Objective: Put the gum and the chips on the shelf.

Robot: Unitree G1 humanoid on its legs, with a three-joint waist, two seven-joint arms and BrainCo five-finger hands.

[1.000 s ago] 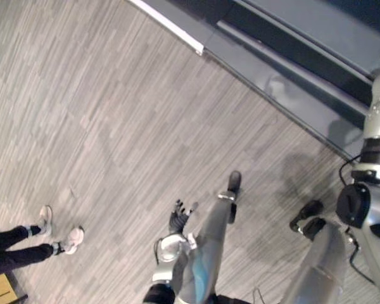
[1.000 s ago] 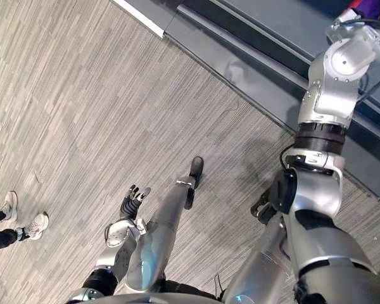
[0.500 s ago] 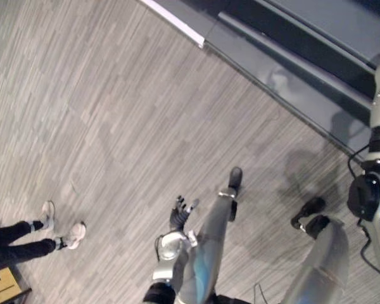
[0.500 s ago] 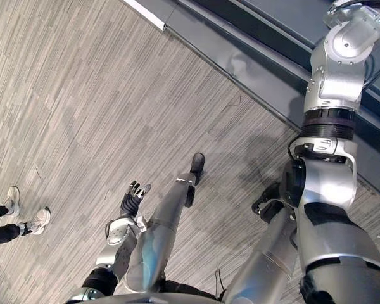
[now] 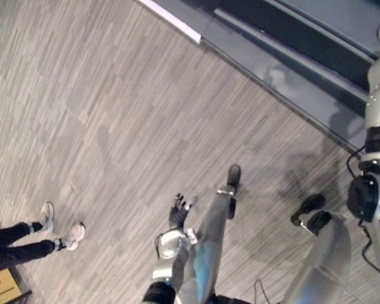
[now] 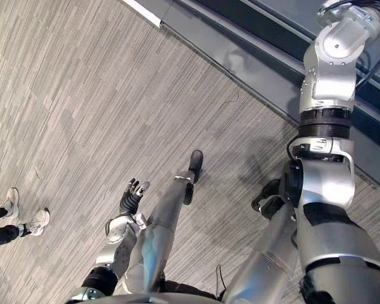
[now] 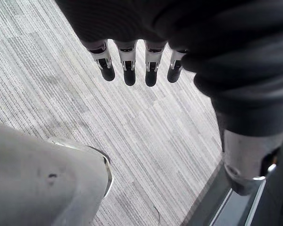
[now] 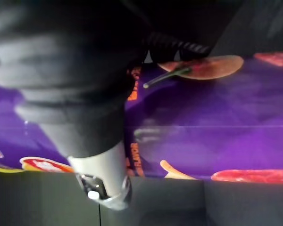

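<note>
Your right hand (image 8: 101, 176) is up at the shelf (image 5: 291, 60), purple chips bag (image 8: 217, 113) against it; can't tell if fingers clamp it. Left hand (image 5: 179, 212) hangs empty, fingers (image 7: 129, 70) straight. Gum likely not yet shelved.

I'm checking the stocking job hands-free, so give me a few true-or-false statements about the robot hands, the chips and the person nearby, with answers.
1. The left robot hand is open and holds nothing. True.
2. The left robot hand rests on the shelf. False: it hangs over the floor, apart from the shelf.
3. A purple chips bag lies close before the right robot hand. True.
4. The person wears black shoes. False: the shoes are white.
</note>
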